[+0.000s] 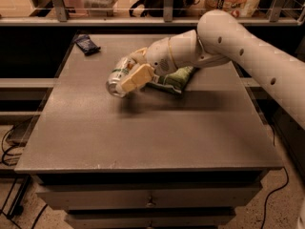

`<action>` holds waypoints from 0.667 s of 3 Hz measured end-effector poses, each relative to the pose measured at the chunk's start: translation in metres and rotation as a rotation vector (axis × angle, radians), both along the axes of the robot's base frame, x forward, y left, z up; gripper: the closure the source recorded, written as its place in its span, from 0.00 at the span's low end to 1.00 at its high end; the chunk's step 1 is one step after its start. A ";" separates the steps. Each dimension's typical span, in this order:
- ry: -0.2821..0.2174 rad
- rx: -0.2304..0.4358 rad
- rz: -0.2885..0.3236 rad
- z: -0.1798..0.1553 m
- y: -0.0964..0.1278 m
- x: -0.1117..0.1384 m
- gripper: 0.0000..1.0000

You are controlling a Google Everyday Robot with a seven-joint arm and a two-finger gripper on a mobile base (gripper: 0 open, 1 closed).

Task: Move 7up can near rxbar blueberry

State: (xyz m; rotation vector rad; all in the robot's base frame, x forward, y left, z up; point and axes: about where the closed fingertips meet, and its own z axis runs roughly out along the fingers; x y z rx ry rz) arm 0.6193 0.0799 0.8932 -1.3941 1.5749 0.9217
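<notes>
One can (114,79) is in play, silver-white w/ a green band, tipped well over so its end faces front-left. It sits over the left-centre of the worktop (143,142), pinched in the hand (125,73). One cream finger (137,75) lies across the near side of the can; the other reaches round the far side, only its top edge showing. The can looks lifted clear of the surface, judging by the dark shadow beneath it and to the right, though contact at its lowest edge can't be ruled out from this angle.

The bar (87,44), small, flat and dark blue, lies at the far-left corner of the worktop. It is well apart from the can, approx. diagonally up and left of it.

Just right of the hand, a green-white bag (174,78) lies flat on the worktop, partly under the wrist. Its left end is near the can, but the finger hides whether they touch.

The arm (248,46), pale and thick, comes in from the right edge. It bends over the far-right part of the worktop and runs left and down to the hand.

Below the front edge are drawers (150,194) w/ small knobs. Cables (9,147) lie on the floor at left. Behind the worktop runs a rail (164,19) w/ blurred goods past it.
</notes>
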 end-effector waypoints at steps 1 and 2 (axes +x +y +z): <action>0.002 -0.001 0.001 -0.001 0.000 0.000 1.00; -0.017 -0.002 -0.051 -0.004 -0.003 0.009 1.00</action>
